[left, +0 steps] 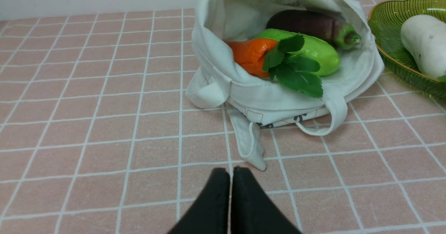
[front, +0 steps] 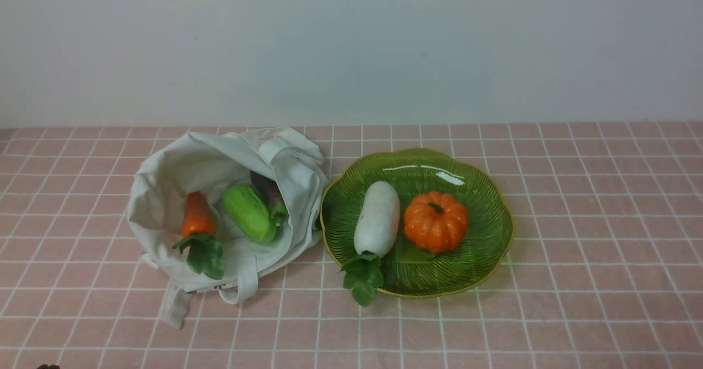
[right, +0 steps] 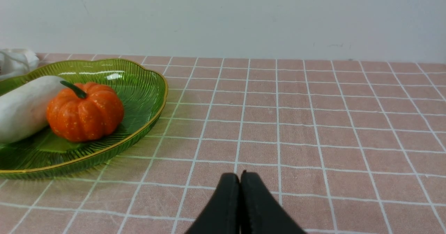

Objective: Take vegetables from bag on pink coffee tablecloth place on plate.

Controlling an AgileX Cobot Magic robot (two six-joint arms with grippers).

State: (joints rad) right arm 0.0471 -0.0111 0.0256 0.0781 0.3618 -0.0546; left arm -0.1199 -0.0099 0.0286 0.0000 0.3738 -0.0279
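Note:
The off-white cloth bag (front: 181, 171) lies open on the pink tablecloth (front: 576, 248), left of the green plate (front: 483, 193). Inside it lie an orange carrot (front: 196, 215) with green leaves and a stubby green cucumber (front: 249, 213); they also show in the left wrist view, carrot (left: 249, 54) and cucumber (left: 318, 51). The white radish (front: 377, 218) lies on the plate beside the orange pumpkin (front: 435, 221). My left gripper (left: 230, 173) is shut and empty, low over the cloth in front of the bag's strap (left: 249, 143). My right gripper (right: 240, 176) is shut and empty, right of the plate (right: 146, 108). Neither gripper shows in the front view.
A dark purple vegetable with a green tip (left: 313, 25) lies deep in the bag behind the cucumber. A pale wall (front: 351, 45) stands behind the table. The radish's leaves (front: 362, 278) hang over the plate's near rim.

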